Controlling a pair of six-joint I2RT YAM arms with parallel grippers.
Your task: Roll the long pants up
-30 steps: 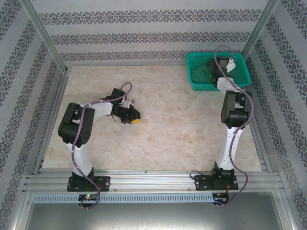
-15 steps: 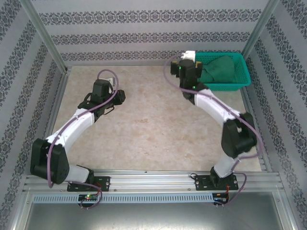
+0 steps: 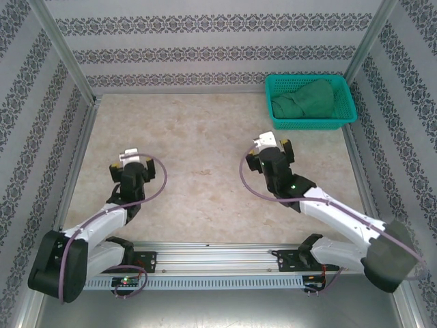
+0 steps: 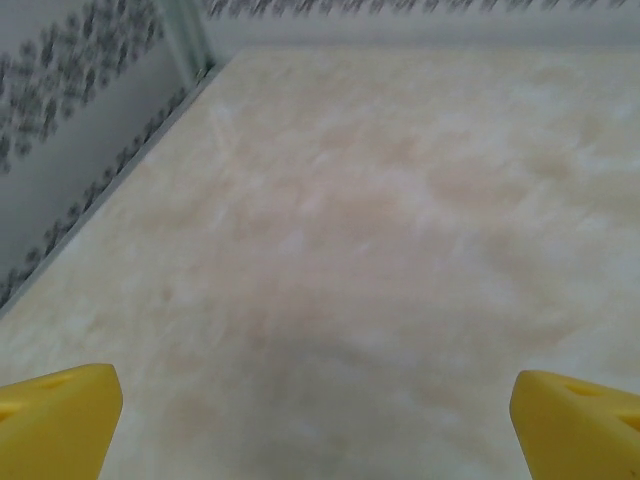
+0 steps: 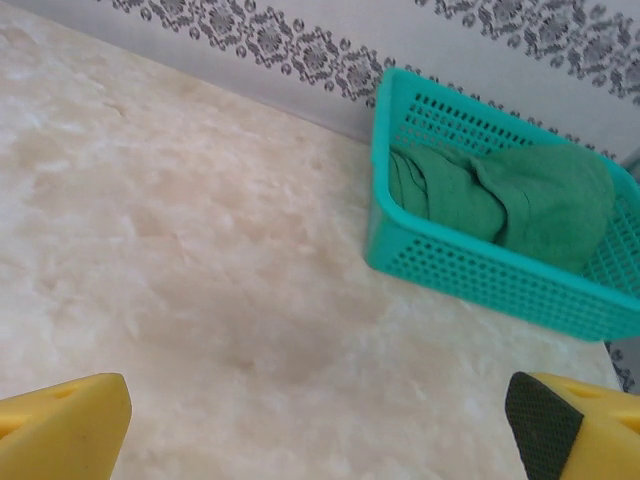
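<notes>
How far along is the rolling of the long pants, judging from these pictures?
Done: nothing certain. The long pants lie bundled in the teal basket, and I cannot tell whether that bundle is a roll. In hand: nothing. The left gripper and right gripper hang open and empty over the table. Left: probably taking the pants out, spreading and rolling them.

Left tool (image 3: 129, 159) drawn back, opened; right tool (image 3: 273, 146) withdrawn well clear of basket (image 3: 311, 125).

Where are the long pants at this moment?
In the top view the long pants lie bunched inside the teal basket, at the far right corner of the table.
</notes>
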